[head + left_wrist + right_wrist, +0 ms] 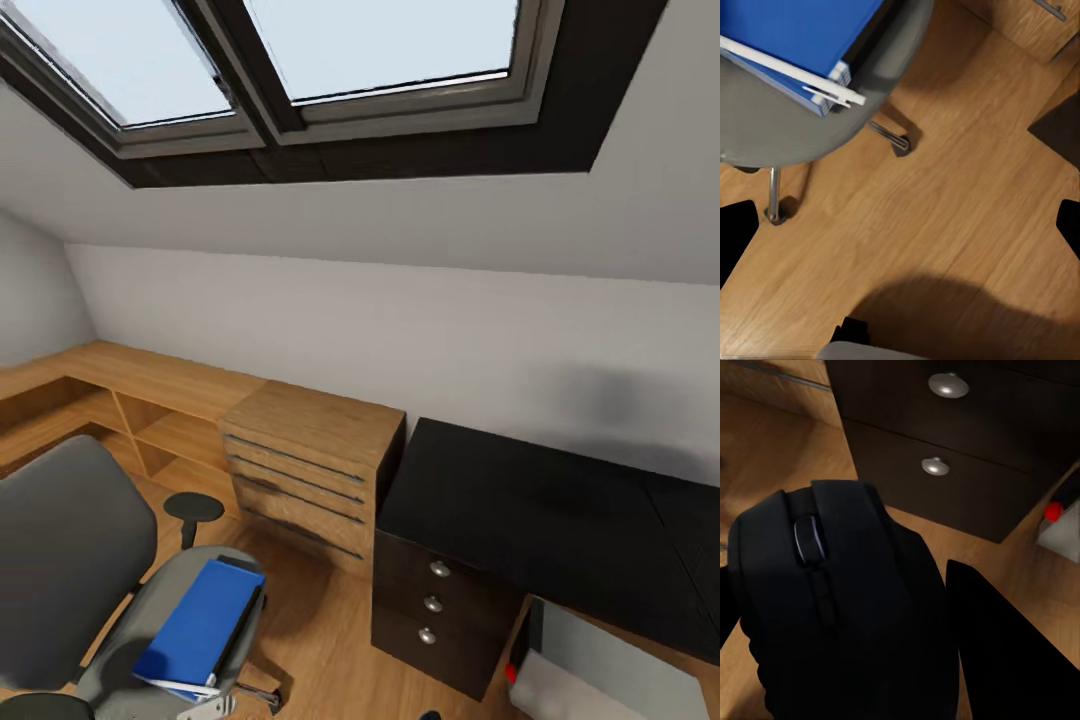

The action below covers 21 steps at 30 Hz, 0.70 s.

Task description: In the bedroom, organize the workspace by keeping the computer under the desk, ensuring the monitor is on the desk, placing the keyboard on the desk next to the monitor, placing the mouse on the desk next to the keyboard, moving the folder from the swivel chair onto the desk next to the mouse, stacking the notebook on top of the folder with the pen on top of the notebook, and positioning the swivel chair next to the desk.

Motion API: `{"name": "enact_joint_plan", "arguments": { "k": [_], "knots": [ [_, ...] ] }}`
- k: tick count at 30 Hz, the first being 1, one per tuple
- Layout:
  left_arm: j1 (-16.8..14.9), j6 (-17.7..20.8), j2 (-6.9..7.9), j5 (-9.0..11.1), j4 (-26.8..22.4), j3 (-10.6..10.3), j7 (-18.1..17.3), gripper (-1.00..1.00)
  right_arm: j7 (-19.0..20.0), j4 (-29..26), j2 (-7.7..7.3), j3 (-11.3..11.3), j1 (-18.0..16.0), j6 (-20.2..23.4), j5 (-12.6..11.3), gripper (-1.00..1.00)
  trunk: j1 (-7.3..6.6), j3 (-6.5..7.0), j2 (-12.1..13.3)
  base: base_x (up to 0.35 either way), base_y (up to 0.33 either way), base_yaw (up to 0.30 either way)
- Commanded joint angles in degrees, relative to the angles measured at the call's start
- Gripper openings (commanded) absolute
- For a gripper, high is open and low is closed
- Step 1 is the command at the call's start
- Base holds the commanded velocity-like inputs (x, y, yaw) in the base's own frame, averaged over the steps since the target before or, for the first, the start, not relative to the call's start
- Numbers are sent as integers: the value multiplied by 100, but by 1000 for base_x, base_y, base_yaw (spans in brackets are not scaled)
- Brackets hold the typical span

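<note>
Currently the right tool (881,607) is clamping the mouse (832,592) near the drawers (945,472), risking a slip before reaching the desk (520,510).

The black table (520,510) top lies bare before me; bare oak floor (320,620) separates its drawer unit (430,605) from the swivel chair (70,560).

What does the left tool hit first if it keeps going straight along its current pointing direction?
Most likely the bare oak floor: the left wrist view looks down on planks at its centre. The swivel chair seat with the folder lies off to the side, and depth to the floor is unclear.
</note>
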Motion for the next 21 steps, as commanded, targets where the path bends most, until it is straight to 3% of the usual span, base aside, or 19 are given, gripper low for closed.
{"name": "enact_joint_plan", "arguments": {
  "k": [1, 9, 21],
  "knots": [
    [-7, -20, 8, 53, -2, -48, 47, 100, -25, 3, -1, 49, -5, -16, -37, -100, 4, -16, -13, 1, -1, 280],
    [-7, -20, 7, 54, -1, -48, 47, 100, -25, 3, -1, 45, -5, -16, -37, -100, 4, -37, -13, 0, 0, 239],
    [-7, -20, 7, 53, -1, -48, 47, 100, -25, 3, -8, 49, -5, -16, -37, -100, 4, -41, -13, 0, 0, 18]
  ]
}}
